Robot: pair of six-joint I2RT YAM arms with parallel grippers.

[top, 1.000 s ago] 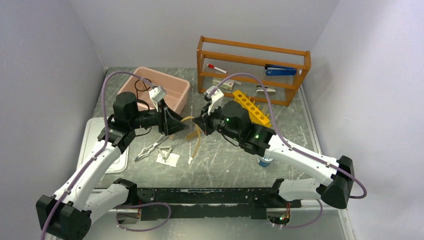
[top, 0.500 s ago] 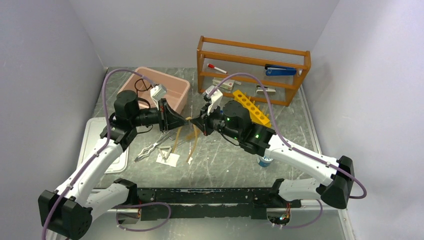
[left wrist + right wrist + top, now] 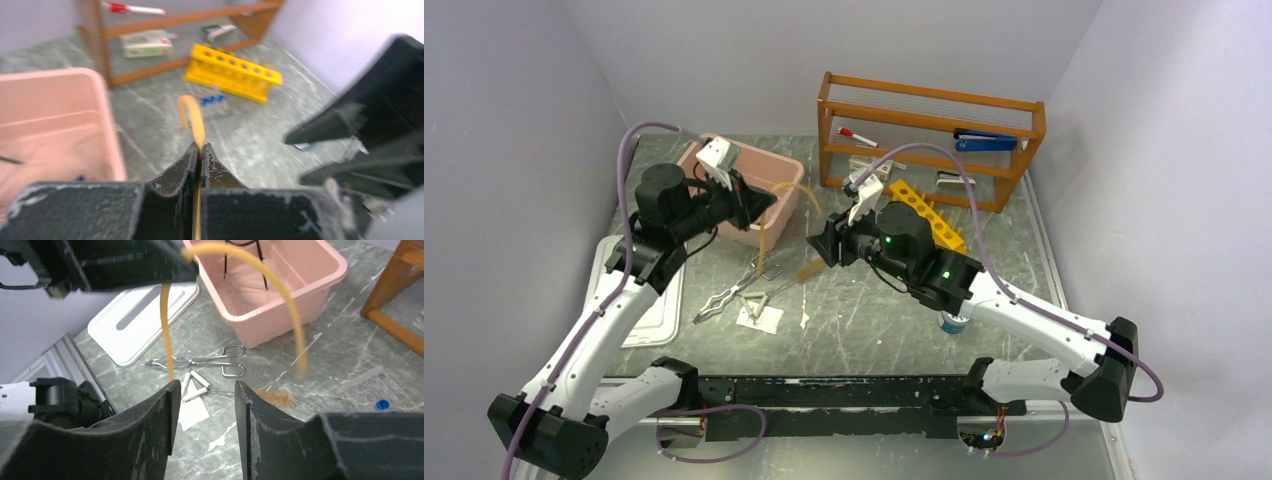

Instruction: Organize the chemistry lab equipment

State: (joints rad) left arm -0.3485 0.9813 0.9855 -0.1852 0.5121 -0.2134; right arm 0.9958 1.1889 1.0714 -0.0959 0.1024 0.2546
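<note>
Tan rubber tubing is up in the air, bent like a rainbow, by the four o'clock corner of the pink plastic tub. The left gripper is squeezed tight on it, and both ends hang down. The right gripper is at the tubing's four o'clock, its jaws apart with nothing in them. Silvery metal tongs lie on the table at six o'clock from the tub.
</note>
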